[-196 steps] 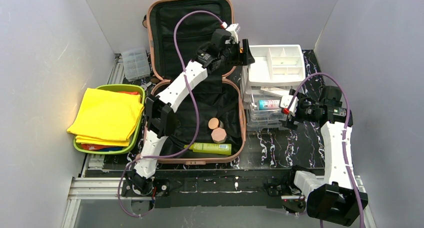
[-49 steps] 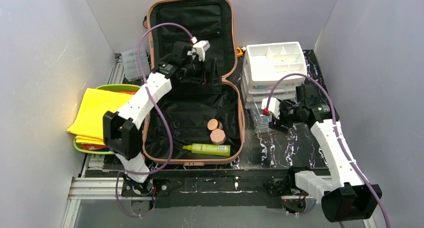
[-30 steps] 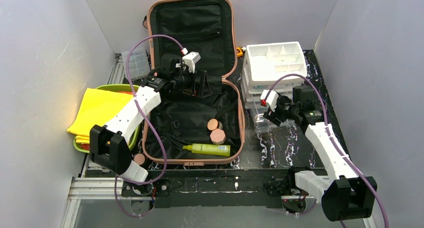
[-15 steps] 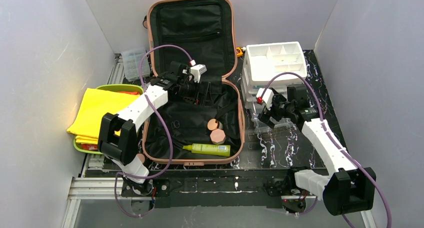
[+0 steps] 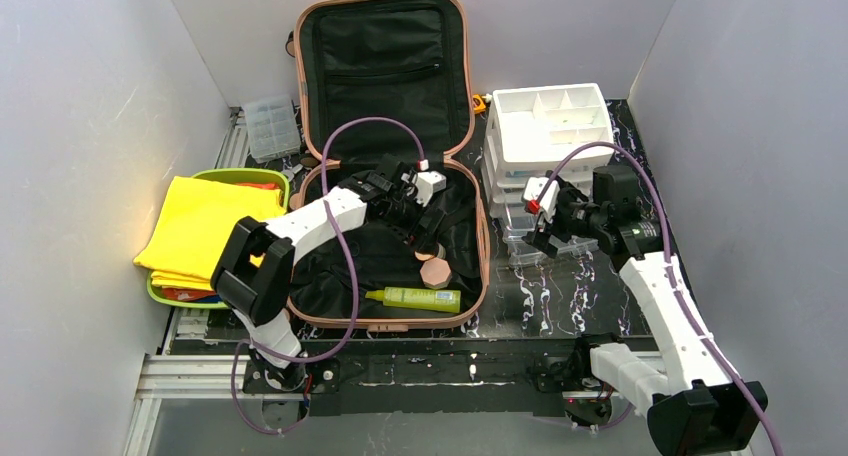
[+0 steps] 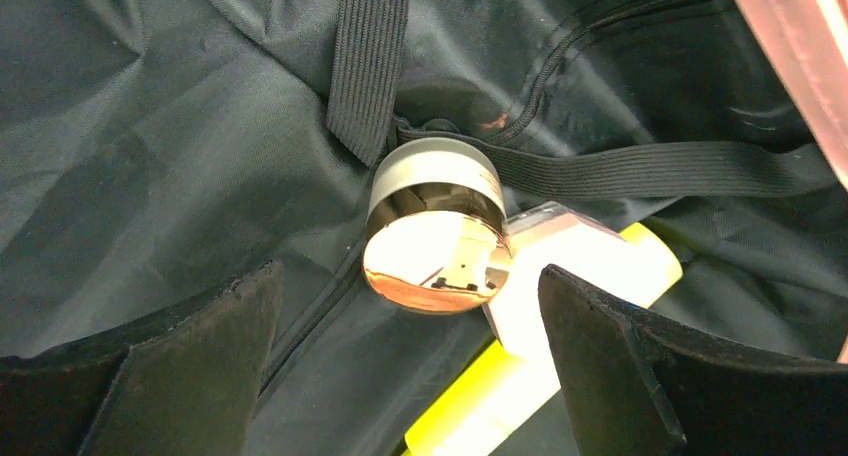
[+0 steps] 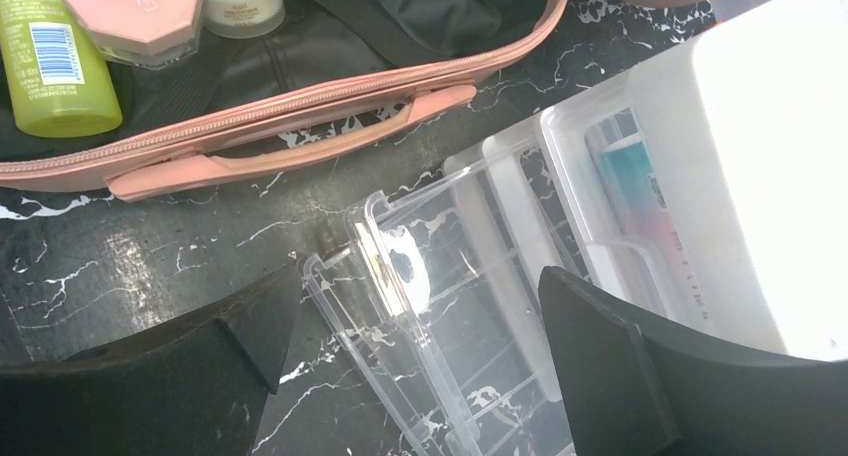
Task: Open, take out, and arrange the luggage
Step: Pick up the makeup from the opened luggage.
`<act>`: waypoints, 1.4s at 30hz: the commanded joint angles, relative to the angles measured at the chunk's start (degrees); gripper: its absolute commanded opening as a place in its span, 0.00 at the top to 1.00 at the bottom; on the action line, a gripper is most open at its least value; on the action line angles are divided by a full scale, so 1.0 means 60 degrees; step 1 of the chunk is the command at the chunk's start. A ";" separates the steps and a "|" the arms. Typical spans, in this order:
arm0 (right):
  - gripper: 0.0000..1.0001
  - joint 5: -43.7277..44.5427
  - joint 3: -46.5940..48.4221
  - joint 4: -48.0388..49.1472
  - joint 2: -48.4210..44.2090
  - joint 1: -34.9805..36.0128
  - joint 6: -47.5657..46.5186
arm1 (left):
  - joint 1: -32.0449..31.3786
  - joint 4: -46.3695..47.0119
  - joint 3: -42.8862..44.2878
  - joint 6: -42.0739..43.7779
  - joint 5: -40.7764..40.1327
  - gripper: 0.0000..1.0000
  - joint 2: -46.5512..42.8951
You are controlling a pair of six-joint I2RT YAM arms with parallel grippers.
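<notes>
On the black marbled worktop (image 5: 580, 286), at its middle, the luggage (image 5: 385, 96) lies open, a salmon-pink hard shell with black fabric lining; the left end effector (image 6: 408, 276) stands wide over a round jar (image 6: 435, 191) with a mirror-like lid, holding nothing; the right end effector (image 7: 418, 276), also wide and empty, hangs over a clear plastic drawer (image 7: 470, 376); a lime-green bottle (image 7: 55, 56) shows a barcode, its small print unreadable.
</notes>
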 commanded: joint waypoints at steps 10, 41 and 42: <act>0.02 0.0585 -0.0530 0.0317 -0.0680 -0.0135 -0.0085 | -0.0169 0.0301 0.0059 -0.0132 0.0473 0.13 0.1029; 0.02 0.8686 -0.0875 0.5478 -0.0284 -0.1092 0.3333 | -0.1484 -0.1304 0.7590 -0.1129 -0.0344 0.71 0.2624; 0.02 0.8924 -0.0918 0.5589 -0.0263 -0.1167 0.3367 | -0.1654 -0.1309 0.7877 -0.1133 -0.0465 0.71 0.2837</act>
